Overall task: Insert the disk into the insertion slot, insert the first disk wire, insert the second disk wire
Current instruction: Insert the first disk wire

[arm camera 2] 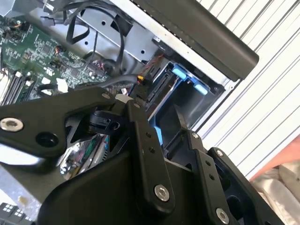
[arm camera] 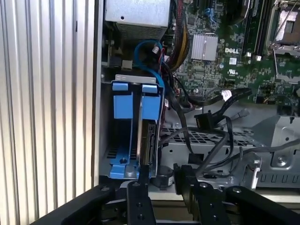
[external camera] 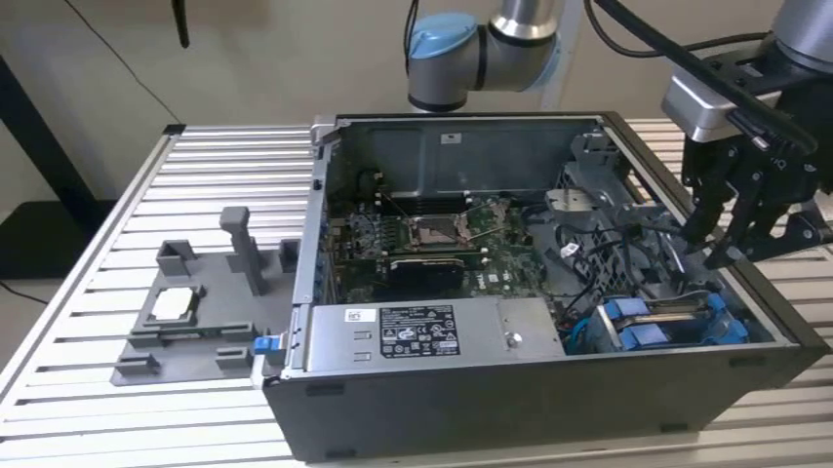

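Exterior view shows the gripper poised over the slot, jaws parted and holding nothing; the disk sits inside it.

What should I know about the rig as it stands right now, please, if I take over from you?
Pincer: open, holding nothing, hanging over the computer case at the exterior view's right, near the insertion slot.
Disk: sits edge-on in its blue carrier inside the slot.
Done: the disk insertion looks complete.
Left: a black wire connector hangs loose beside the slot, plugged into nothing, so the wiring looks unfinished. I cannot tell whether any wire is already attached to the disk.
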### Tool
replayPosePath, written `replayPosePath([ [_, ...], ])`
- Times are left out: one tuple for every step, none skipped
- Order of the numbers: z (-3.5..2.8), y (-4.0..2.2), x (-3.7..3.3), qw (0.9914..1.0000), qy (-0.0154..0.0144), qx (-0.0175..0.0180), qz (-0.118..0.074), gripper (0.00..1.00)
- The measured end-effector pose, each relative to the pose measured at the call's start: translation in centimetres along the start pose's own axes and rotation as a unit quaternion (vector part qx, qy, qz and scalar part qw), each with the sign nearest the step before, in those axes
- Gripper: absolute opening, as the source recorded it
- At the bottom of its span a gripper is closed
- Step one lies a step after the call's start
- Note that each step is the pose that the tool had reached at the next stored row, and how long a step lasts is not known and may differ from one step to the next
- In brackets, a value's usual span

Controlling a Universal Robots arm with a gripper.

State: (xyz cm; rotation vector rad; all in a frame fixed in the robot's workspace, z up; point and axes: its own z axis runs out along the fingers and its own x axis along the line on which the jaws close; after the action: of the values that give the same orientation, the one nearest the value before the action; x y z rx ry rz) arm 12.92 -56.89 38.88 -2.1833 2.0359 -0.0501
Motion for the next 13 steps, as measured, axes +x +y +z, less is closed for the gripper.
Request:
replayPosePath([
  [0.07, 0.00, -0.11, 1.00000, -0.0003, 0.0002, -0.001, 0.41],
  [0.09, 0.00, -0.22, 1.00000, -0.0003, 0.0002, -0.002, 0.41],
  [0.10, 0.00, -0.29, 1.00000, -0.0004, 0.0002, -0.002, 0.41],
  [0.10, -0.01, -0.37, 1.00000, -0.0004, 0.0002, -0.002, 0.41],
  [0.11, -0.01, -0.46, 1.00000, -0.0004, 0.0002, -0.002, 0.41],
  [0.13, -0.02, -0.51, 1.00000, -0.0004, 0.0002, -0.002, 0.41],
  [0.13, -0.02, -0.56, 1.00000, -0.0004, 0.0002, -0.002, 0.41],
  [0.13, -0.02, -0.63, 1.00000, -0.0003, 0.0002, -0.002, 0.41],
  [0.14, -0.02, -0.67, 1.00000, -0.0004, 0.0002, -0.002, 0.41],
  [0.15, -0.03, -0.69, 1.00000, -0.0004, 0.0002, -0.002, 0.41],
  [0.14, -0.03, -0.73, 1.00000, -0.0004, 0.0002, -0.002, 0.41],
  [0.15, -0.03, -0.77, 1.00000, -0.0004, 0.0002, -0.002, 0.41],
  [0.14, -0.03, -0.79, 1.00000, -0.0003, 0.0002, -0.002, 0.41],
])
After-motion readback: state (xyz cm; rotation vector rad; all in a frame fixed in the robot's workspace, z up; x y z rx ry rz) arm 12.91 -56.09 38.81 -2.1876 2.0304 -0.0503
